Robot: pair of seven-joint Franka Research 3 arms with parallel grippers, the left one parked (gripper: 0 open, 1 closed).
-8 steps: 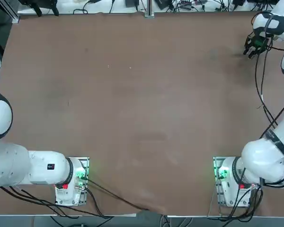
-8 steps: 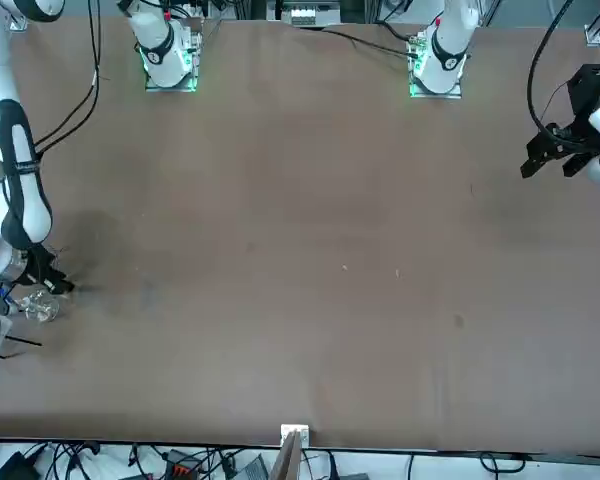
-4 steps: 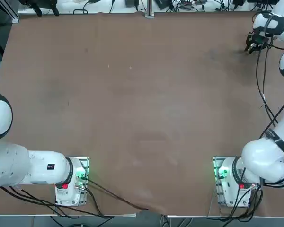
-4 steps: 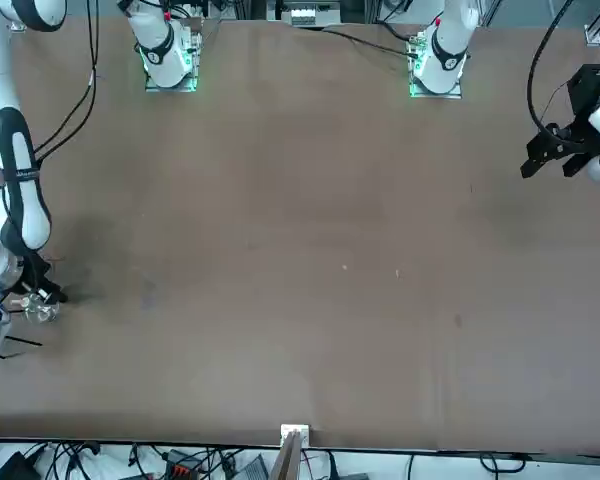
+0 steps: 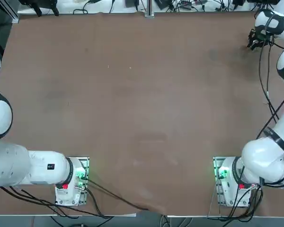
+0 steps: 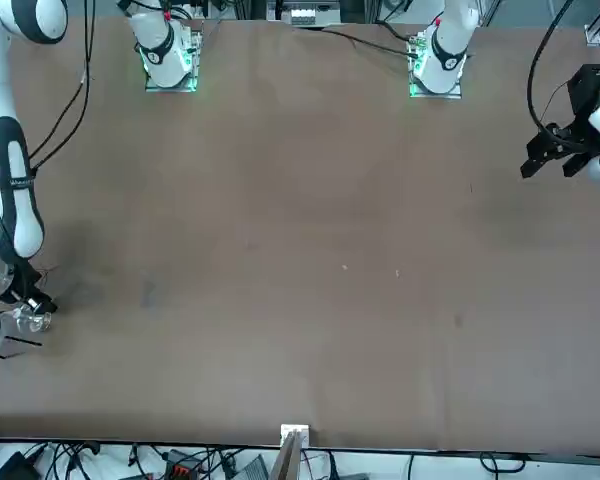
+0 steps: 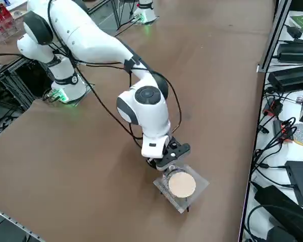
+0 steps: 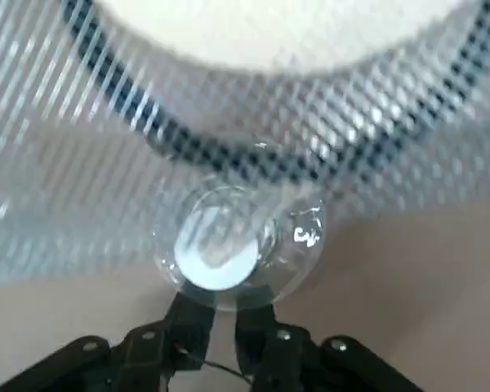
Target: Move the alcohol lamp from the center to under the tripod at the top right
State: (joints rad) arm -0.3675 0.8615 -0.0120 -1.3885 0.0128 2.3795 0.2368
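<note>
The alcohol lamp (image 8: pixel 224 245), clear glass with a whitish cap, stands on the table at the far right corner, just under the edge of the tripod's wire mesh. The tripod (image 7: pixel 182 184) has a round whitish top, and its dark ring (image 8: pixel 229 159) shows just beyond the lamp. My right gripper (image 8: pixel 222 314) is partly closed, and its fingertips hold the lamp between them. From the front, the lamp (image 6: pixel 32 321) glints right by the gripper (image 6: pixel 35 300) at the table's edge. From overhead, only the gripper (image 5: pixel 252 41) shows.
The brown table (image 5: pixel 142 94) spreads wide to the left of the gripper. Black cables (image 5: pixel 262 71) hang from the right arm over the table's right edge. Boxes and cables (image 7: pixel 293 75) lie beyond the table's far edge, close to the tripod.
My right gripper has moved further toward the far right corner, and the lamp has moved with it toward the tripod. The fingers have drawn together.
</note>
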